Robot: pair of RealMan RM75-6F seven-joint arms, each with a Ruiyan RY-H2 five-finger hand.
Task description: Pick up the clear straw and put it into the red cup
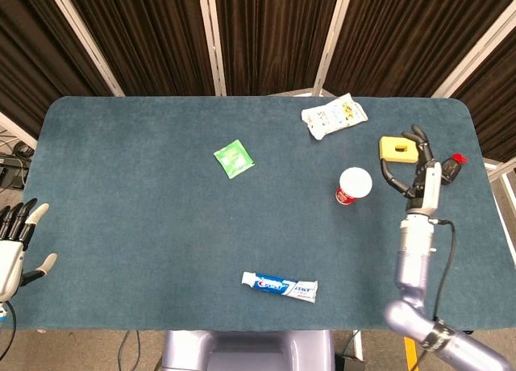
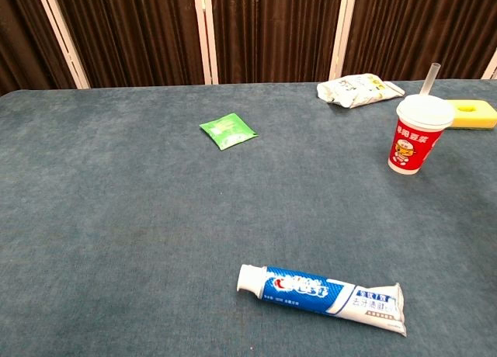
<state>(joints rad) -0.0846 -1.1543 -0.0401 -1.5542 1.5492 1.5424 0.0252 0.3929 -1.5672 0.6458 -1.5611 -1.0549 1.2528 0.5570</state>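
The red cup, white-rimmed with a cartoon print, stands upright at the table's right side. In the chest view the clear straw stands in the cup and leans to the right above its rim; in the head view I cannot make it out. My right hand hovers just right of the cup, apart from it, fingers spread and holding nothing. At the table's left edge my left hand is open and empty. Neither hand appears in the chest view.
A yellow sponge lies behind the right hand. A white snack bag is at the back, a green sachet mid-table, and a toothpaste tube near the front edge.
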